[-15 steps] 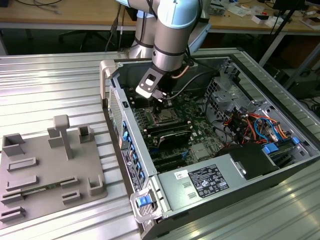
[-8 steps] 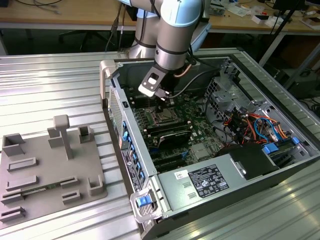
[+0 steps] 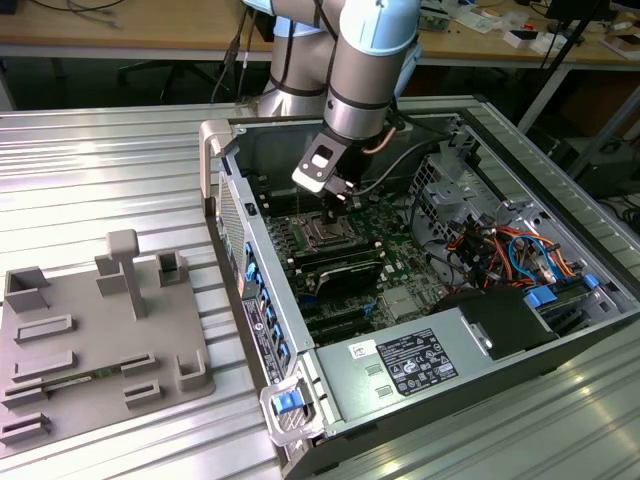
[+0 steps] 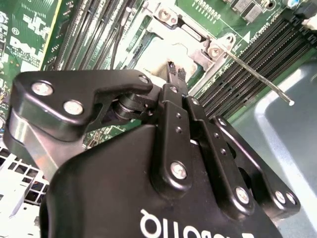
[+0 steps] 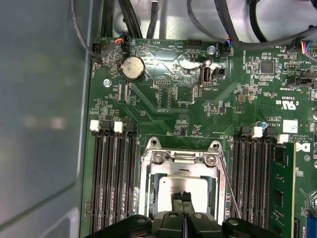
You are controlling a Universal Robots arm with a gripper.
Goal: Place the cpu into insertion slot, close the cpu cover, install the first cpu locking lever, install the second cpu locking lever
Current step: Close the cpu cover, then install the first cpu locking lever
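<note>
A ribbed metal table fills the exterior view. An open computer case lies on its side across the centre and right of the frame, insides facing up. A grey and pale blue robot arm comes down from the top centre into the case. At the lower left of the frame, a flat grey tray with raised blocks rests on the table, well apart from the arm.

Inside the case lies a green motherboard. The gripper hangs just above the slot, near the middle of the frame.

The first wrist view looks straight down on the motherboard. Long black memory slots run along both sides of the socket. The silver cover frames the socket, and the cpu sits inside its square window, its grey metal top showing. Whether the cover lies fully flat cannot be told.

A thin wire lever runs beside the cover, between it and one bank of memory slots. In the second wrist view the lever stands up at a slant, with its free end in the air over the case wall.

The gripper is clenched, its two black fingertips pressed together with nothing seen between them. The tips sit directly over the cpu's top face. In the second wrist view the gripper points down at the cpu; whether the tips touch it cannot be told.
</note>
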